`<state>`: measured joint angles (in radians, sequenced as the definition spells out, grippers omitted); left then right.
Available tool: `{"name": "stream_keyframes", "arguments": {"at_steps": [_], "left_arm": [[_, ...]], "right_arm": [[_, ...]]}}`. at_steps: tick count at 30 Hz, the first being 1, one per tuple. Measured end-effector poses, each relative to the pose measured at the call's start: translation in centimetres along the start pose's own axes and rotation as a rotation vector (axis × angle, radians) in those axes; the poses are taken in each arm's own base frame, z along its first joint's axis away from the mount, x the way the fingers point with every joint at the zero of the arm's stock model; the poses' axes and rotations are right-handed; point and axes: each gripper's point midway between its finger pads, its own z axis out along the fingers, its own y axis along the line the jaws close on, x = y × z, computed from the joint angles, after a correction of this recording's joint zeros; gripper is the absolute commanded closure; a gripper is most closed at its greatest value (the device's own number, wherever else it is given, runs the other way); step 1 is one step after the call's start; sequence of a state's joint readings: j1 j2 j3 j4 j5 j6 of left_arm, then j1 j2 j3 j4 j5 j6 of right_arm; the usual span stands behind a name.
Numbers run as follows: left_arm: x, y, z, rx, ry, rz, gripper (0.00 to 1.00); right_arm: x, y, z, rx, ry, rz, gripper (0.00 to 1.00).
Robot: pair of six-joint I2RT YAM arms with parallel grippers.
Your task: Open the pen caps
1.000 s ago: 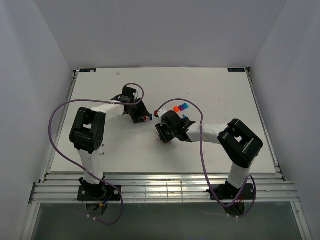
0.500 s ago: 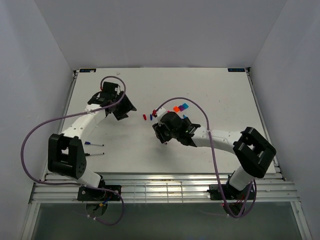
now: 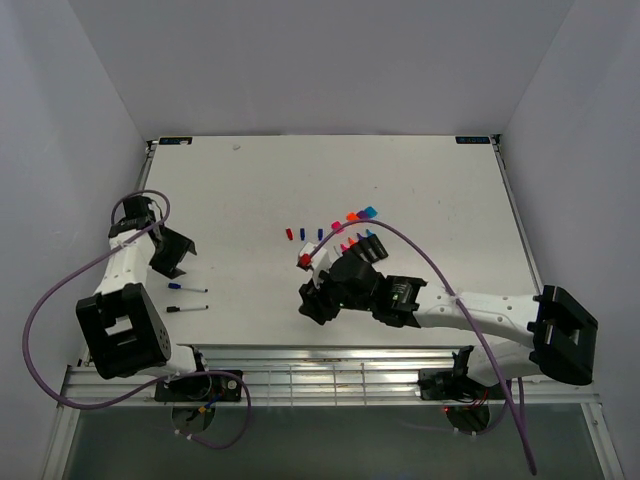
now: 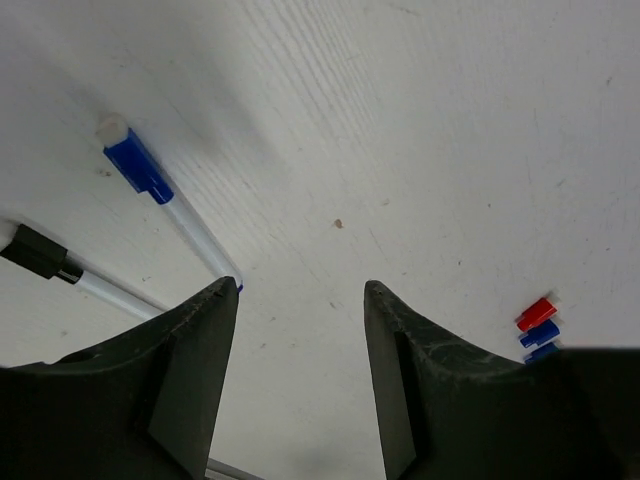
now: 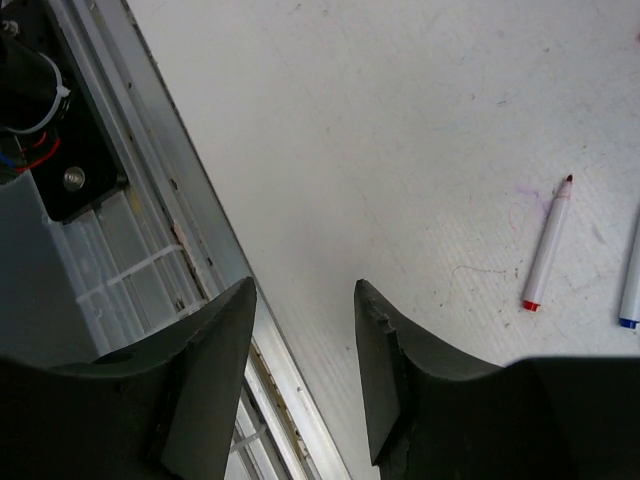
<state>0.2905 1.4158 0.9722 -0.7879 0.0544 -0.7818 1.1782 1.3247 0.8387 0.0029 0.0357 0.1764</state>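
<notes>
- The two corner labels [image 3: 175, 140] at the far edge of the table [image 3: 420, 180] are carrying print that is too small to read.
- The left gripper [image 4: 298, 300] is hovering over the left side of the table, close to the left edge, with its jaws parted and nothing between them.
- A thin blue-ended pen [image 4: 138, 168] is lying just beyond its fingers, beside a black-ended pen [image 4: 40, 255] (cap or end plug, the views are not settling which).
- The pen caps are lying loose at mid-table, well apart from the left gripper. A red cap [image 4: 537, 313] and two blue caps [image 4: 540, 333] are sitting in a short row.
- A pink cap [image 3: 337, 226], an orange cap [image 3: 352, 216] and a cyan cap [image 3: 367, 211] are trailing off to the right of that row.
- The stubby black markers [image 3: 358, 243] are lying just nearside of those three, partly crossed by the purple cable [image 3: 420, 255].
- The right gripper [image 5: 303, 295] is hanging at the near edge, jaws spread and empty, with its left finger over the aluminium rail [image 5: 150, 230].
- A white pen [image 5: 546, 250] with a red end is lying off to its side, its dark tip bared.
- Open surface is running from the caps to the far edge, and the white walls [image 3: 60, 150] are closing in the left, right and far sides.
</notes>
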Motion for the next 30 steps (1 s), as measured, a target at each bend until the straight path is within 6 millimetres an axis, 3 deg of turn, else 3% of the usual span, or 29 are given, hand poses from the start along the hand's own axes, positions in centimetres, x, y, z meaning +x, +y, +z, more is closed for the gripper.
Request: {"name": "stream_keyframes", "arguments": {"at_steps": [7,14,30], "left_arm": [[-1.6,3.4,0.0,-0.094,-0.021,-0.061,0.38],[-1.8,6.3,0.8,-0.215,-0.044,-0.054,0.39],[-1.6,8.0,4.9,-0.314,0.018,-0.053,0.41]], "right_arm": [[2.6,1.0,-0.4,-0.067,0.048,0.002,0.49],[2.8,1.4,-0.7,-0.089,0.039,0.001,0.49],[2.4,1.2,-0.8,-0.080,0.013,-0.004,0.49]]}}
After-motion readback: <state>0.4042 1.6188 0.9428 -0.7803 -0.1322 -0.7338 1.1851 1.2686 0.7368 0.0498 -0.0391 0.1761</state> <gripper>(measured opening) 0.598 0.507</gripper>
